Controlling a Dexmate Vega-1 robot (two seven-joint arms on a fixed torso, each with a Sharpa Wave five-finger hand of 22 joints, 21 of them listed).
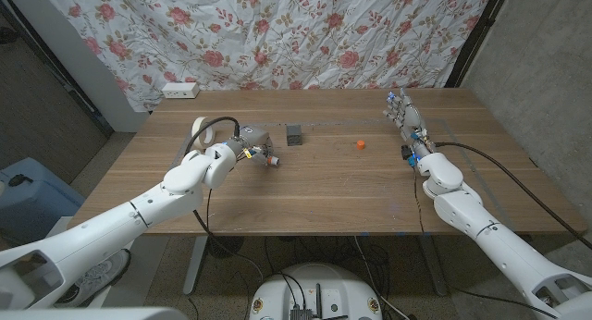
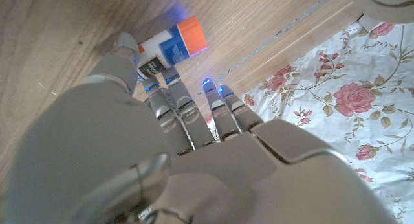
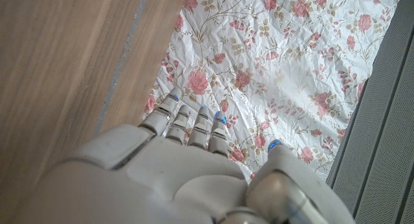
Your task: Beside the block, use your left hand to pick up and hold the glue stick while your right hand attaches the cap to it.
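Glue stick (image 2: 169, 45) on bench (image 1: 333, 186), not yet lifted, left hand (image 1: 248, 146) closed around it. Cap (image 1: 360, 144) apart, untouched. Right hand (image 1: 407, 121) spread, empty.

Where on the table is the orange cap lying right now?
In the head view the orange cap lies alone on the wooden table, right of centre, between the dark block and the right hand.

matt wood table (image 1: 324, 186), creased floral cloth (image 1: 305, 33).

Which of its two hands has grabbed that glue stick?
The left hand: it is closed around the glue stick lying on the table beside the block. The right hand waits far off, near the table's right edge.
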